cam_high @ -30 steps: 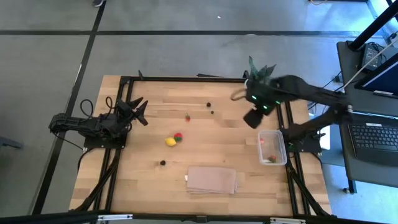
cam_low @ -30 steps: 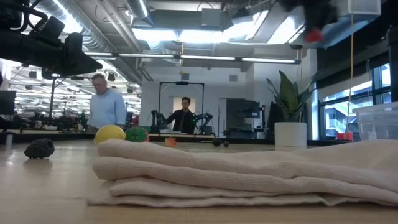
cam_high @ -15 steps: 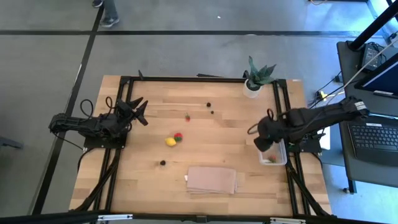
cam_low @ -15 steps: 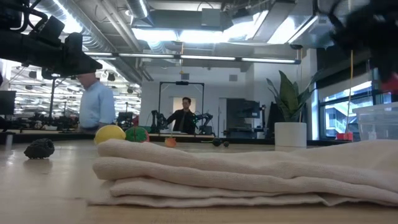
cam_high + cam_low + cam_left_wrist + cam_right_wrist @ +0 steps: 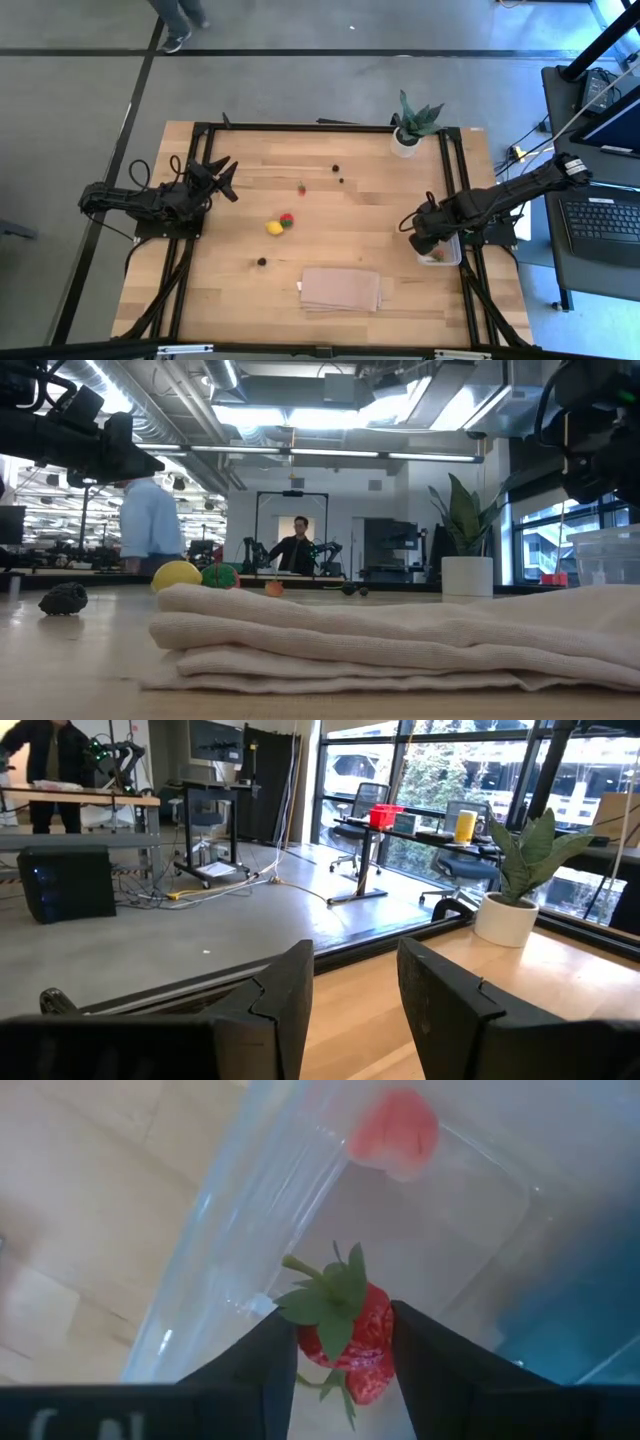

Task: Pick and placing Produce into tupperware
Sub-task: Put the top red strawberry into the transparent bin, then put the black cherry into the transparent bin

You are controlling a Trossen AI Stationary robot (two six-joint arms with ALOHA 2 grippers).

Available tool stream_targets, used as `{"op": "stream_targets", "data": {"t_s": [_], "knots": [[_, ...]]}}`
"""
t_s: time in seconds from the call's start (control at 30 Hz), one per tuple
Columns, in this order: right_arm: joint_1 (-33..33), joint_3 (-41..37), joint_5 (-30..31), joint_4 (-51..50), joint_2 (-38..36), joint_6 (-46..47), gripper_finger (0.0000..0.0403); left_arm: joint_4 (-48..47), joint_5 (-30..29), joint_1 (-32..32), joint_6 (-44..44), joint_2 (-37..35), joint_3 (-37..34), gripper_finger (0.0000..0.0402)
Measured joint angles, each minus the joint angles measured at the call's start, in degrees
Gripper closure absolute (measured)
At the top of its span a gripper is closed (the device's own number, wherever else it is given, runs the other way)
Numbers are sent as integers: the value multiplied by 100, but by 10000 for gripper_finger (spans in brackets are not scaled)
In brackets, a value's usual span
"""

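The clear tupperware point(image 5: 452, 257) stands at the table's right edge, holding a red piece point(image 5: 395, 1132) and a red-and-green bit point(image 5: 435, 257). My right gripper point(image 5: 420, 240) hangs over its left part, shut on a red strawberry with green leaves point(image 5: 345, 1330). On the table lie a yellow piece point(image 5: 274, 228), a red-and-green piece point(image 5: 287, 220), a small red piece point(image 5: 301, 188) and dark berries point(image 5: 262, 262), point(image 5: 334, 168). My left gripper point(image 5: 225, 178) waits open at the table's left side. My right gripper pinches the strawberry by its red body point(image 5: 372, 1342) between the two fingers, one finger point(image 5: 268, 1365) on each side. The leafy cap points away from the wrist. The fruit hangs clear above the tupperware's floor point(image 5: 470, 1220), just inside its clear wall.
A folded tan cloth point(image 5: 340, 288) lies near the front edge, filling the foreground in the low view point(image 5: 400, 640). A spiky plant in a white pot point(image 5: 412, 125) stands at the far right corner. Dark frame rails edge the table; people move in the room behind.
My right gripper has swung from high up near the plant toward the near edge and come down over the tupperware, carrying the strawberry. The left arm has kept still.
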Motion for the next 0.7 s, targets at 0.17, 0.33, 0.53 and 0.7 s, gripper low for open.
{"op": "stream_targets", "data": {"t_s": [0.17, 0.33, 0.53, 0.7], "knots": [[0, 59, -29, 0, 0, -86, 226, 0, -2, -1, 2, 0, 1, 262], [0, 61, -372, -37, 0, -36, 186, 0, -1, 0, 0, 0, 0, 262], [-4, 169, -798, -216, 7, 118, 116, 0, -2, 0, -5, 0, 0, 262], [-143, 1070, -1309, -1092, 4, -269, 85, 0, -2, -1, -7, 0, 0, 262]]}}
